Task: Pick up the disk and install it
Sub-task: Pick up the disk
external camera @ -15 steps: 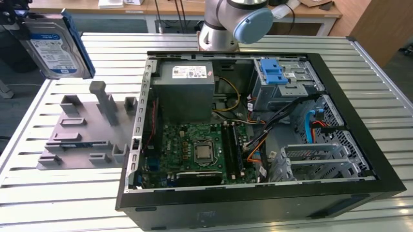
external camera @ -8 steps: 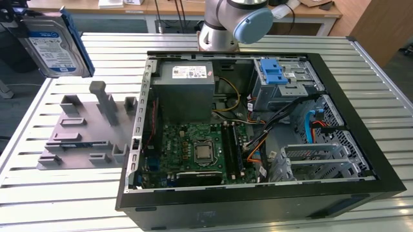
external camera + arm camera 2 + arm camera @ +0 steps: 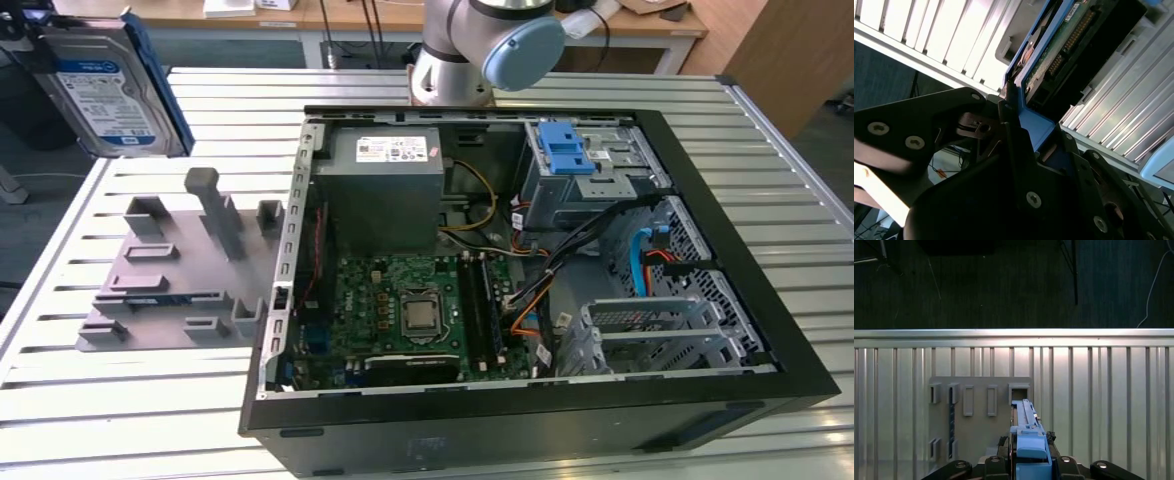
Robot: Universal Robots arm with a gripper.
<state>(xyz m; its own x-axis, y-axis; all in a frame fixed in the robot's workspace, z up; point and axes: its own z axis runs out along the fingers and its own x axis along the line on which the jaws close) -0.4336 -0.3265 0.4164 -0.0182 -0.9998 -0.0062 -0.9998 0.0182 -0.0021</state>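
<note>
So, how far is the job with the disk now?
Done: the disk is picked up. It hangs in the air, off the grey holder.
In hand: the gripper is shut on the disk's blue rail.
Left: the installing. The disk is outside the case, away from the bay.

Slatted metal table [image 3: 120, 425] bears grey fixture [image 3: 174, 290] and open computer case [image 3: 534, 415]

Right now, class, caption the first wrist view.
Gripper clamps the blue-railed silver disk edge-on, grey slotted fixture and ribbed metal table beyond.
</note>
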